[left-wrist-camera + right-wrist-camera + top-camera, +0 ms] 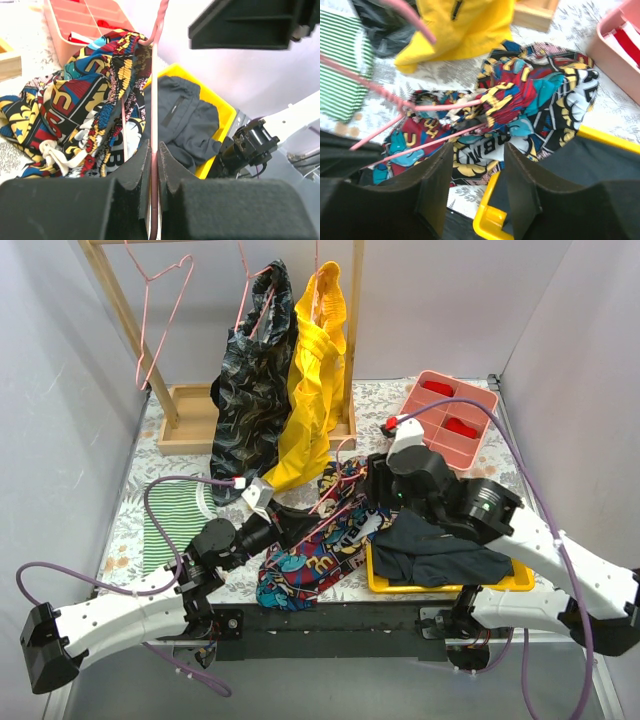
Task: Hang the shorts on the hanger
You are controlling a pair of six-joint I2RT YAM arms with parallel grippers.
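The comic-print shorts (315, 545) lie crumpled on the table between the arms, also in the left wrist view (75, 100) and the right wrist view (530, 105). A pink wire hanger (322, 524) runs from my left gripper into the shorts' waistband. My left gripper (272, 526) is shut on the hanger wire (154, 125), which passes straight up between its jaws (154, 150). My right gripper (368, 502) is open and empty, hovering over the shorts' far right edge. Two hanger wires (435, 142) enter the cloth just ahead of it.
A yellow tray (385, 585) holding a dark garment (440, 552) sits at the front right. A pink bin (452, 420) stands behind it. On the wooden rack (190, 420) hang a black-grey garment (250, 380), a yellow garment (315, 370) and a spare hanger (160, 310). A green striped cloth (175, 520) lies at the left.
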